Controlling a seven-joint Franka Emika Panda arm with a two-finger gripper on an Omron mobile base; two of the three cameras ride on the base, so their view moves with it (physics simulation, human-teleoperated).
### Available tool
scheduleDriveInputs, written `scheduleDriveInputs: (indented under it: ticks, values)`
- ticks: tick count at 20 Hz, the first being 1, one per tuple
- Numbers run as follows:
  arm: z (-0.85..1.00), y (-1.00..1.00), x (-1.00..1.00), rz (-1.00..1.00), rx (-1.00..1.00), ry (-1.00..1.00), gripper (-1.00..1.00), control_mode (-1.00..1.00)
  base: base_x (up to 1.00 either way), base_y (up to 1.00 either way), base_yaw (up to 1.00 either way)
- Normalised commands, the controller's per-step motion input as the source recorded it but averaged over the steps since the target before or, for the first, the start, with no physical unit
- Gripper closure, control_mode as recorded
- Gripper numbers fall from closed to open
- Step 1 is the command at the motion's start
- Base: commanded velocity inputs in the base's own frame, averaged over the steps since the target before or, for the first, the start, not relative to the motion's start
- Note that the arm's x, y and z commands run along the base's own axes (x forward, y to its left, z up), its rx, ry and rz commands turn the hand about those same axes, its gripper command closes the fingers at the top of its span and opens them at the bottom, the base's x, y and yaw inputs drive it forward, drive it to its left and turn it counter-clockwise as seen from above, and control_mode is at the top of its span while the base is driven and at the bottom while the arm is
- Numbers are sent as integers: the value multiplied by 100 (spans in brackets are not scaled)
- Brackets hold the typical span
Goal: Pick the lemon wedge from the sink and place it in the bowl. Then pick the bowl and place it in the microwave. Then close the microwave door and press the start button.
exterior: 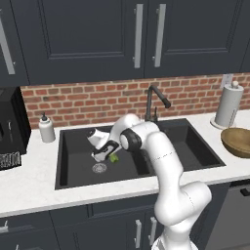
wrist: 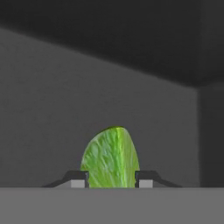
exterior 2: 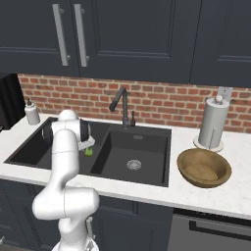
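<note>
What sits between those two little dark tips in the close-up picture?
The lemon wedge, standing between the end effector fingertips in the hand view.

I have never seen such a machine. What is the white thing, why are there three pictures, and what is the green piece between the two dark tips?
The white thing is a robot arm in a simulated kitchen. Two pictures come from cameras behind the arm, one on its left and one on its right, so they show the same sink from two sides. The third camera sits on the hand and looks along the tool.

The green piece is a lemon wedge. It stands between the two fingertips, which sit close against its sides; I cannot tell whether they already squeeze it. In the left picture the wedge lies low in the left basin, near a drain.

On the counter you see a wooden bowl, a paper towel roll and a soap bottle.
</note>
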Motion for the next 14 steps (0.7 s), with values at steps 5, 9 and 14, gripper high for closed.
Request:
scheduleDriveInputs:
  ticks: [5, 9, 14]
  values:
    - [13, -13, -30, 0, 0, -4, 100, -100, 0, 0, 0]
    - [85, -1, -57, 0, 0, -11, 100, -100, 0, 0, 0]
    - [100, 0, -68, 0, 0, -15, 100, -100, 0, 0, 0]
